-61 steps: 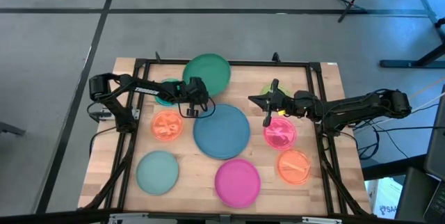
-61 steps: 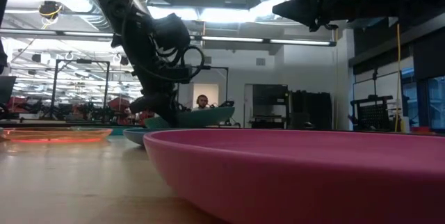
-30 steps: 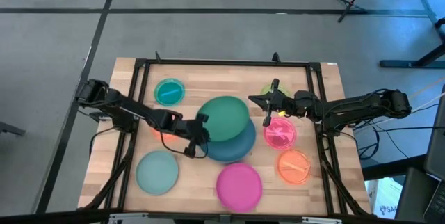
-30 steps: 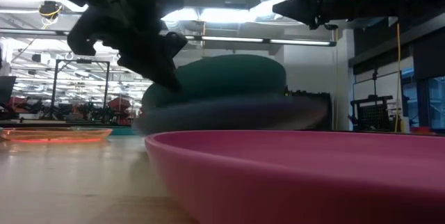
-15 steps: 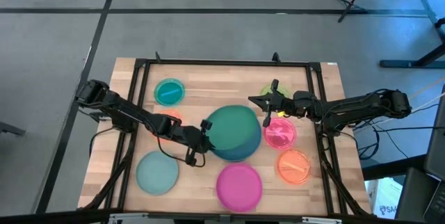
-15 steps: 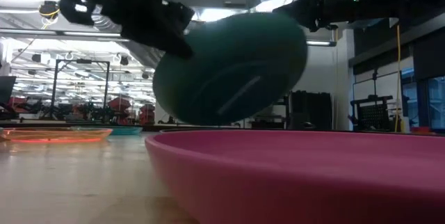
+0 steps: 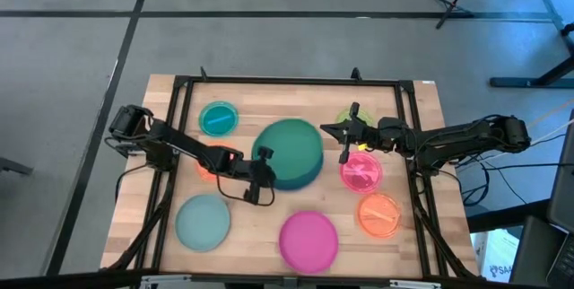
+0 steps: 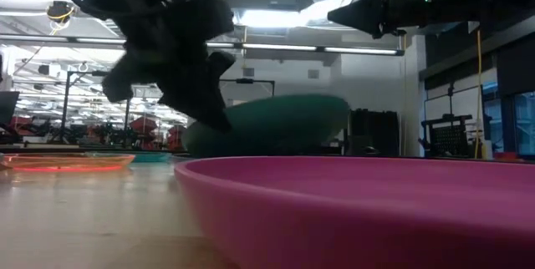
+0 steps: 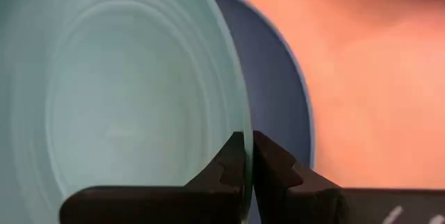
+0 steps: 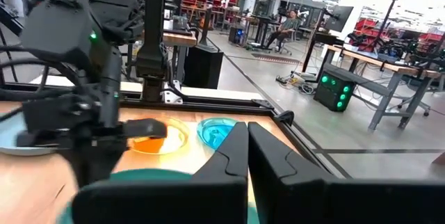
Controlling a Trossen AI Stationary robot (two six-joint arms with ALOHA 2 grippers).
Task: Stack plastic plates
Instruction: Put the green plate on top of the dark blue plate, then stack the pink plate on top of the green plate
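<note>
My left gripper (image 7: 261, 169) is shut on the large green plate (image 7: 289, 148), which sits over the large blue plate (image 7: 303, 181) at the table's middle. The left wrist view shows the green plate (image 9: 118, 106) filling about the left half of the picture, with the blue plate (image 9: 278, 99) behind it. In the low view the green plate (image 8: 276, 123) shows behind the magenta plate (image 8: 359, 210). My right gripper (image 7: 344, 138) waits shut in the air above the small lime plate (image 7: 346, 117). The pale teal plate (image 7: 203, 222) and magenta plate (image 7: 308, 240) lie flat near the near edge. My left gripper pinches the green plate's rim (image 9: 243, 156) between its two fingers, on the side of the plate toward the table's left and near edges. The fingers reach in from the left, slanting down. The plate is tilted over the blue plate; whether the two touch I cannot tell.
A small teal plate (image 7: 217, 118) lies near the far left. One small orange plate (image 7: 208, 161) lies under my left arm. A pink plate (image 7: 361, 171) and another orange plate (image 7: 379, 214) lie on the right. A black frame (image 7: 287, 81) borders the table.
My left gripper, holding the green plate over the blue one, dipped toward the near edge and tipped the plate steeply. It then came back a little and lowered the plate flatter over the blue plate. My right arm kept still.
</note>
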